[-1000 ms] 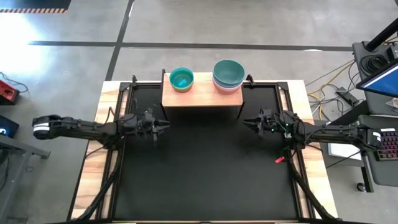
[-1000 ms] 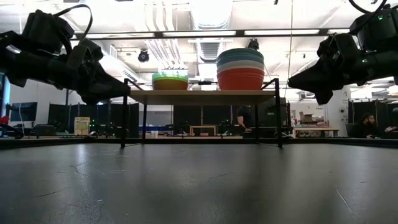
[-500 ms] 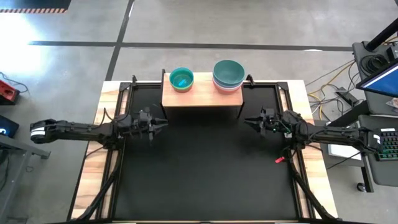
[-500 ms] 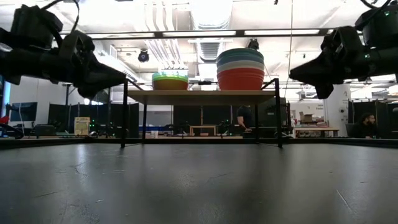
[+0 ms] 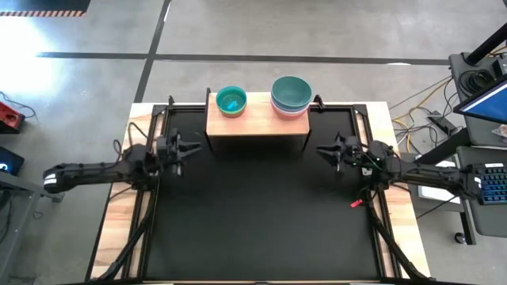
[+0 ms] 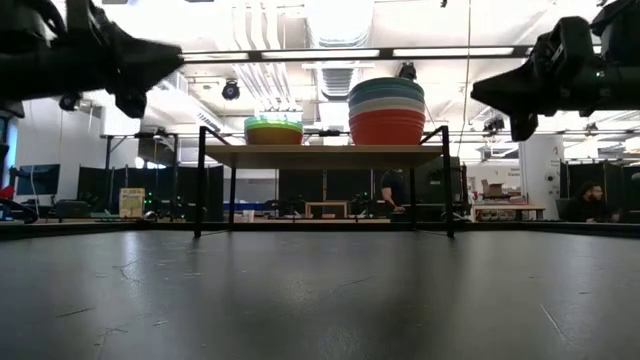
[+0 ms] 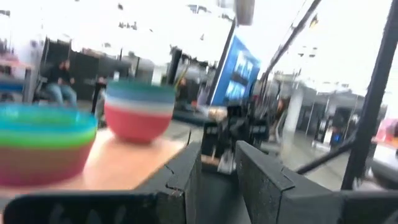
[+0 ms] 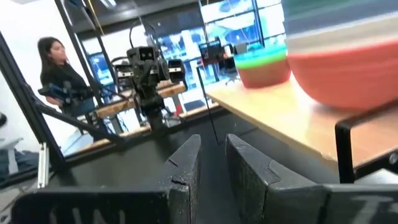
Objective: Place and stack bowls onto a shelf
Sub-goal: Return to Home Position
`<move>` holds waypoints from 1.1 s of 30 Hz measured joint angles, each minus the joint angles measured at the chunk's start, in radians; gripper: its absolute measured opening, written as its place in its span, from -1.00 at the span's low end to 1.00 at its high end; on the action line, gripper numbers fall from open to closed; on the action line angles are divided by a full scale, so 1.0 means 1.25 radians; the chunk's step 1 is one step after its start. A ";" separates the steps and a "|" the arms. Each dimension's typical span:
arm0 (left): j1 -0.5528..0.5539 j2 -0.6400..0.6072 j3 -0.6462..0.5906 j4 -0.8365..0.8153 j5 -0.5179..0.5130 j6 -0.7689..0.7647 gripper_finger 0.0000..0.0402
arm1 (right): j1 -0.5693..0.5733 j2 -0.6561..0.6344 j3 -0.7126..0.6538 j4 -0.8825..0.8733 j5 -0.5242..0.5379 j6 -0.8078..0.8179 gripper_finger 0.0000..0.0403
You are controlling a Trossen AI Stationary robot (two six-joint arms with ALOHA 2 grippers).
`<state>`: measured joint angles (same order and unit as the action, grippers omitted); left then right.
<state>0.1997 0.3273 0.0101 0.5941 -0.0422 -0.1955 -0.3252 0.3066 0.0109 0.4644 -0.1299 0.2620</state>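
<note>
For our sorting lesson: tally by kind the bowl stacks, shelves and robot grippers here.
Stacks of small round plastic bowls: 2, left stack and right stack
Pale wood-topped shelf on black legs: 1
Dark two-finger grippers: 2, left gripper and right gripper
Total: 5

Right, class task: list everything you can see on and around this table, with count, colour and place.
shelf: one, pale wood top, black legs, table's far edge.
left stack: three bowls, bright blue top, reddish bottom, shelf's left.
right stack: four bowls, teal top, red bottom, shelf's right.
table: one, black.
red item: one, small, table's right edge, unidentifiable.
people: at least three, dark tops, room beyond.
left gripper: one, black, open, empty, left of shelf.
right gripper: one, black, open, empty, right of shelf.
</note>
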 joint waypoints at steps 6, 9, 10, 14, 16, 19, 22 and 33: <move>0.000 -0.114 0.000 0.000 0.000 0.000 -0.58 | 0.000 -0.045 0.000 0.000 0.000 0.000 -0.67; 0.000 -0.160 0.000 0.000 0.000 0.000 -0.58 | 0.000 -0.066 0.000 0.000 0.000 0.000 -0.67; 0.000 -0.173 0.000 0.000 0.000 0.000 -0.58 | 0.000 -0.074 0.000 0.001 0.000 0.000 -0.67; 0.000 -0.214 -0.001 0.000 0.000 0.000 -0.58 | 0.000 -0.119 0.000 -0.004 0.000 0.000 -0.67; 0.000 -0.231 -0.001 0.000 0.000 0.000 -0.58 | 0.000 -0.150 0.000 -0.010 0.000 0.000 -0.67; 0.000 -0.251 -0.001 0.000 0.000 0.000 -0.58 | -0.001 -0.196 -0.001 -0.010 0.000 0.000 -0.67; 0.000 -0.263 -0.001 0.000 0.000 0.000 -0.58 | -0.001 -0.238 -0.001 -0.011 0.000 0.000 -0.67; 0.000 -0.261 -0.001 -0.010 0.000 0.000 -0.58 | -0.001 -0.228 -0.001 0.002 0.000 0.000 -0.67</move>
<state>0.2001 0.0006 0.0090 0.5810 -0.0418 -0.1955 -0.3260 0.0216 0.0101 0.4665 -0.1299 0.2619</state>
